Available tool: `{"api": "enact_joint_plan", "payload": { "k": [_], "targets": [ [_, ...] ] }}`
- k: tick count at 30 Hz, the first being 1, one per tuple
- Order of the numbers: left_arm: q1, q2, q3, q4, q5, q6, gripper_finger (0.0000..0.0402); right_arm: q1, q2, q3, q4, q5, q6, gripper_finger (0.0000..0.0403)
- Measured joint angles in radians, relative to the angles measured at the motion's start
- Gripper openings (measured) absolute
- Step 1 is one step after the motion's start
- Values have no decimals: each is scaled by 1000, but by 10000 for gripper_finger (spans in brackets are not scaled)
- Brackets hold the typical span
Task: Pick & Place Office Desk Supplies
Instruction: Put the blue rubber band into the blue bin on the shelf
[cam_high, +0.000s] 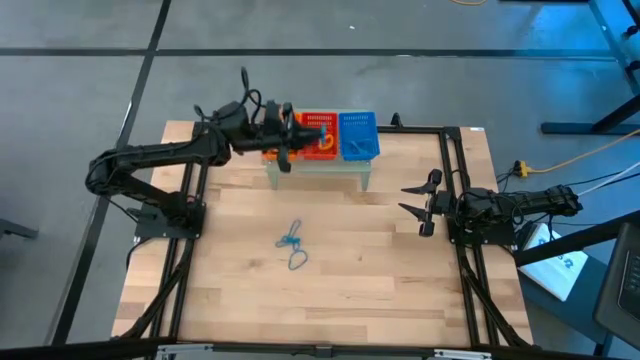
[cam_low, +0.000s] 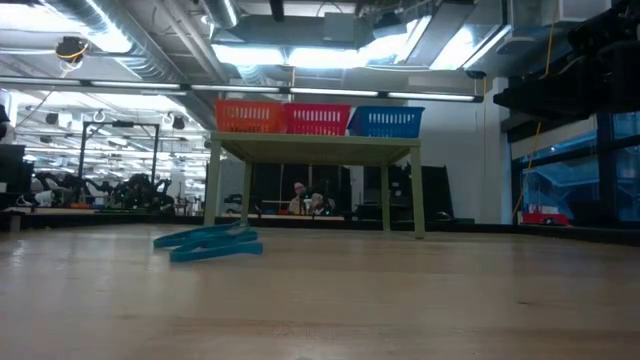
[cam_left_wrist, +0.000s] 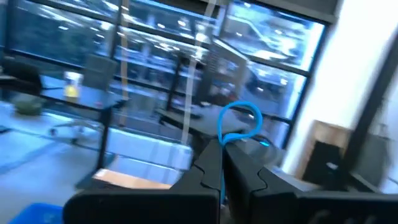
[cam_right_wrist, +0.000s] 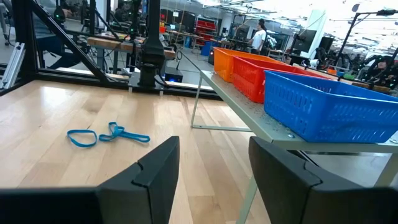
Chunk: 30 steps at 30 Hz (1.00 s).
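My left gripper (cam_high: 312, 131) reaches over the red basket (cam_high: 316, 124) on the small stand and is shut on a thin blue loop (cam_left_wrist: 239, 120). In the high view the loop is a blue speck (cam_high: 325, 129) at its fingertips. More blue loops (cam_high: 292, 246) lie flat in a small tangle mid-table. They also show in the low view as blue loops (cam_low: 210, 243) and in the right wrist view as blue loops (cam_right_wrist: 107, 134). My right gripper (cam_high: 412, 200) waits open at the table's right side, pointing toward the table's left edge. My left gripper pinches the blue loop between its two fingertips (cam_left_wrist: 210, 163). One end of the loop (cam_left_wrist: 222, 149) sits in the closed gap. The round free end (cam_left_wrist: 242, 115) stands out beyond the tips, lifted clear of everything.
Orange basket (cam_right_wrist: 239, 59), red basket (cam_right_wrist: 273, 78) and blue basket (cam_right_wrist: 329, 102) stand side by side on a pale green stand (cam_high: 318, 170) at the table's far middle. A black frame (cam_high: 455, 180) borders the table. Bare wood (cam_high: 340, 290) lies around the loops.
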Motion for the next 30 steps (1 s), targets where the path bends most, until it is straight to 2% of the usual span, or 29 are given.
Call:
{"api": "enact_joint_plan", "payload": {
  "k": [8,15,22,30],
  "targets": [
    [106,33,0,-25,-43,-11,3,0,0,0,0,0,0,195],
    [150,115,1,77,7,-50,3,0,0,0,0,1,-3,195],
    [190,222,115,-187,60,62,3,0,0,0,0,1,-3,195],
    [197,370,330,-343,124,160,3,0,0,0,0,1,-3,195]
  ]
}}
